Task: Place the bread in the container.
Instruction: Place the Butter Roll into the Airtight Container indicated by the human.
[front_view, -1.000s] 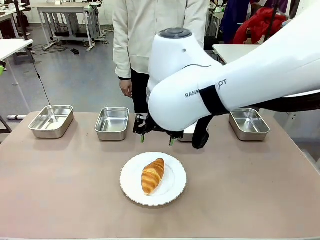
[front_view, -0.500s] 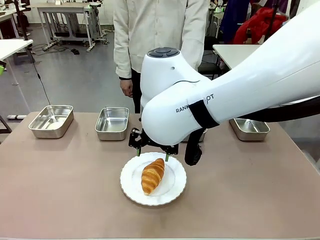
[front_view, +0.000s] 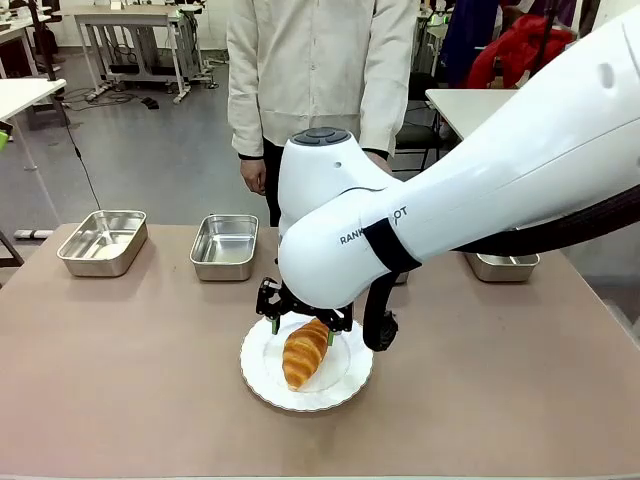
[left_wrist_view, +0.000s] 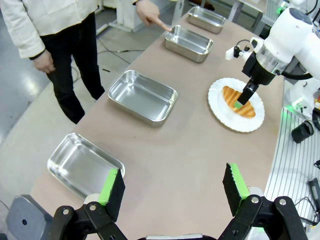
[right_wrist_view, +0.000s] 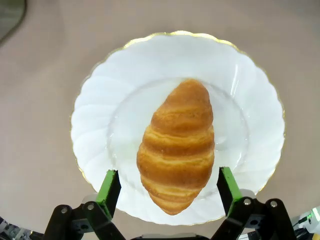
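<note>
Golden-brown bread (right_wrist_view: 176, 150) lies on the white plate (right_wrist_view: 100, 110) mid-surface, with the right tool (right_wrist_view: 169, 189) spread wide, one finger on each side, not yet touching it. The left tool (left_wrist_view: 172, 190) hangs spread and empty. If the fingers close too high or off-centre, the tapered roll could slip out, or the plate could skid.

Bright even light, soft shadows, sharp

Partial print "RANK" on right arm (front_view: 480, 190).
</note>
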